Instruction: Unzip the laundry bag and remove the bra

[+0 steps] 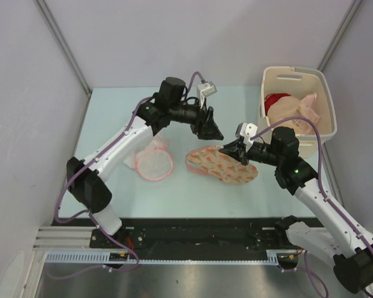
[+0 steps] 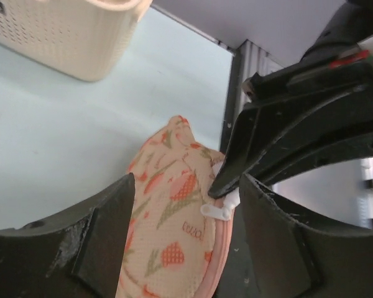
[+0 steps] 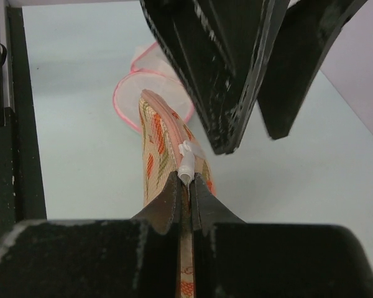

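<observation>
- the laundry bag [image 1: 222,164] was held up above the pale blue table [image 1: 112,118], about mid-table and a little right of centre, its long axis running left to right.
- the right gripper [image 1: 229,150] was pinched tight on the bag's pink zip edge on its far side, its tips right at the white zipper pull [image 3: 186,162].
- the zip beyond the pull looked closed.
- the left gripper [image 1: 212,133] hung just beyond the same spot, tips pointing mostly sideways, jaws spread wide and holding nothing, with the bag's edge and the pull showing between them.
- a round white mesh pouch with pink trim [image 1: 154,165] sat left of the bag, close but apart.
- a cream basket [image 1: 326,102] stood at the far right, holding a red garment [image 1: 275,100] and a pale peach one.
</observation>
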You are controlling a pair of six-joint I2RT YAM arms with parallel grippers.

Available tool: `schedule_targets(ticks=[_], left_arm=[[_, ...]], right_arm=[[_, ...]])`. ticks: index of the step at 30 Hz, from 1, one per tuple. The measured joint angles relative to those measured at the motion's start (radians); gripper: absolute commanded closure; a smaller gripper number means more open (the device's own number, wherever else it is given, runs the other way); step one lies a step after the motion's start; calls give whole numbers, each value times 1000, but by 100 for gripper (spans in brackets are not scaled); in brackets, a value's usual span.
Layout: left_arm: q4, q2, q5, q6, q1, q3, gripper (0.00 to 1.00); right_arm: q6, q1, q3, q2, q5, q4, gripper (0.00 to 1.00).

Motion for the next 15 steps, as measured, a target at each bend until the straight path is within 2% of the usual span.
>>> schedule_targets(ticks=[6, 12, 15], left_arm=[[214, 12, 93, -286, 25, -204, 25], [312, 11, 170, -444, 34, -262, 25], [442, 9, 255, -546, 35, -304, 26]], right_arm=[[-10, 0, 0, 0, 7, -16, 100], [-28, 0, 0, -1, 19, -51, 100], [-36, 0, 0, 0, 26, -51, 100]])
